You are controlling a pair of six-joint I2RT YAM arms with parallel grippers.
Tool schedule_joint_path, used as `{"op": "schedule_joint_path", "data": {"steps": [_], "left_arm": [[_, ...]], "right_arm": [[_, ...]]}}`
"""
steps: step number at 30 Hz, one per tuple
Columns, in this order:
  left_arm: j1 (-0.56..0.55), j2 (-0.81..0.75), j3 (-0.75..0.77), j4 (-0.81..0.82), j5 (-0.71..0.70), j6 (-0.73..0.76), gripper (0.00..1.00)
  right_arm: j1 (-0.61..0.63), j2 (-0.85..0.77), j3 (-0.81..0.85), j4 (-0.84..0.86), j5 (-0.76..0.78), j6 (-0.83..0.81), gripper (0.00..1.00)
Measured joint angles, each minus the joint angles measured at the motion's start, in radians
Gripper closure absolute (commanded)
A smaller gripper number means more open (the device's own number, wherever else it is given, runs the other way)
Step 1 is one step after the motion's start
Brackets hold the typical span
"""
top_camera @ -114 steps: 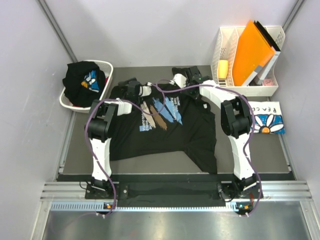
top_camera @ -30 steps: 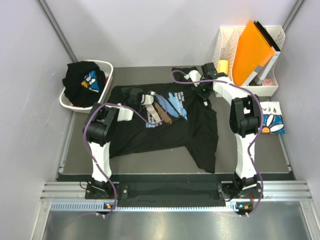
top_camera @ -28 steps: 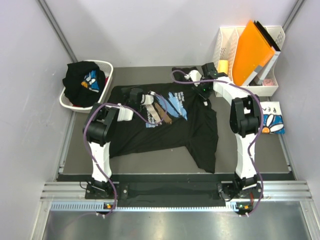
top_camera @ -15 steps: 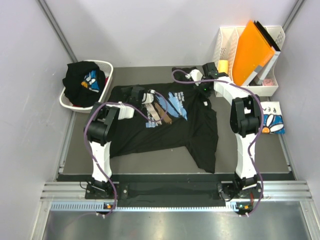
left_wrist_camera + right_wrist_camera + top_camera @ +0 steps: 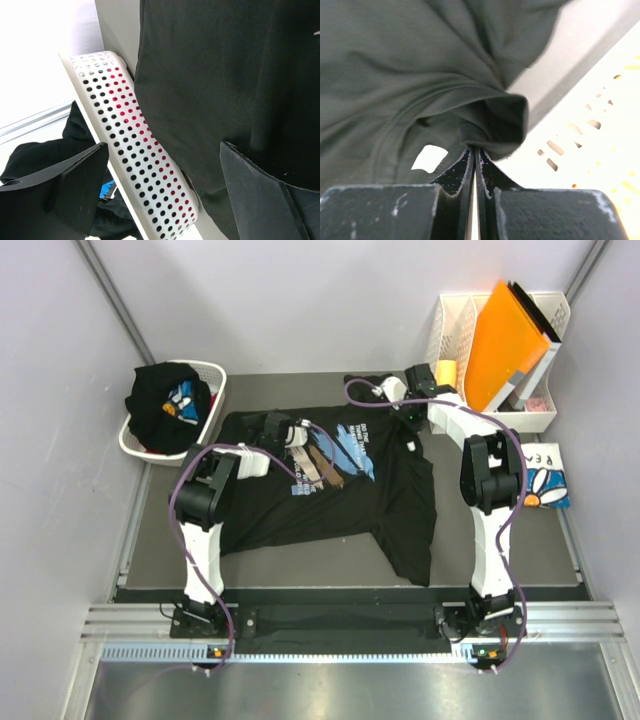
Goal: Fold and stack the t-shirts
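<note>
Overhead view: you see the dark table (image 5: 280,565) with the printed black t-shirt (image 5: 390,500) spread flat across its middle, chest print up, one lower corner trailing toward the near edge. At the far left corner stands the white laundry basket (image 5: 213,370), holding bundled black tees (image 5: 155,405). At the far right a white file rack (image 5: 450,340) holds an orange folder (image 5: 505,335). The folded white tee (image 5: 540,478), daisy print up, lies at the table's right edge, just beside the right arm.

Left wrist view: here you find what the overhead view hides. The left gripper (image 5: 162,147) stands wide open and holds nothing. One finger (image 5: 65,195) is over the basket side, the other over the shirt's dark cloth (image 5: 225,75), with the perforated basket wall (image 5: 135,150) between them. From above, this gripper (image 5: 262,422) only shows near the shirt's far left corner.

Right wrist view: the right gripper (image 5: 474,150) is closed tight, a raised fold of the shirt (image 5: 395,60) pinched at its fingertips, the slotted rack (image 5: 590,130) close beside. From above you see only its place (image 5: 407,412) at the shirt's far right corner
</note>
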Motion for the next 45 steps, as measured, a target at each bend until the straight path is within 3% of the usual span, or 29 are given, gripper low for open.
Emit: {"op": "schedule_joint_path", "data": {"steps": [13, 15, 16, 17, 20, 24, 28, 34, 36, 37, 40, 45], "left_arm": [[-0.003, 0.003, 0.006, -0.006, -0.007, 0.011, 0.02], [-0.003, 0.004, 0.006, -0.006, -0.007, 0.012, 0.02], [-0.003, 0.004, 0.006, -0.006, -0.007, 0.013, 0.02], [-0.003, 0.004, 0.006, -0.006, -0.008, 0.013, 0.02], [-0.003, 0.004, 0.006, -0.006, -0.008, 0.014, 0.02], [-0.003, 0.004, 0.008, -0.01, -0.008, 0.013, 0.02], [-0.003, 0.004, 0.008, -0.01, -0.008, 0.011, 0.02], [-0.003, 0.004, 0.008, -0.01, -0.008, 0.012, 0.02], [-0.003, 0.004, 0.008, -0.01, -0.008, 0.013, 0.02], [-0.003, 0.004, 0.008, -0.01, -0.008, 0.013, 0.02], [-0.003, 0.004, 0.008, -0.01, -0.008, 0.015, 0.02], [-0.003, 0.004, 0.008, -0.01, -0.008, 0.014, 0.02]], "right_arm": [[-0.011, -0.002, -0.009, 0.058, 0.211, -0.09, 0.97], [-0.014, -0.003, -0.025, 0.066, 0.225, -0.103, 0.87], [-0.015, -0.003, -0.035, 0.068, 0.231, -0.108, 0.8], [-0.017, -0.003, -0.043, 0.067, 0.229, -0.111, 0.67], [-0.015, -0.005, -0.059, 0.051, 0.2, -0.111, 0.47], [-0.02, -0.047, -0.07, -0.013, 0.119, -0.105, 0.4], [-0.031, -0.13, -0.087, -0.063, 0.025, -0.092, 0.42], [-0.034, -0.145, -0.083, -0.069, -0.07, -0.05, 0.53], [-0.034, -0.127, -0.061, -0.091, -0.106, -0.043, 0.61], [-0.034, -0.119, -0.05, -0.099, -0.127, -0.041, 0.74], [-0.034, -0.113, -0.034, -0.139, -0.18, -0.055, 0.99], [-0.034, -0.114, -0.043, -0.215, -0.219, -0.094, 1.0]]}}
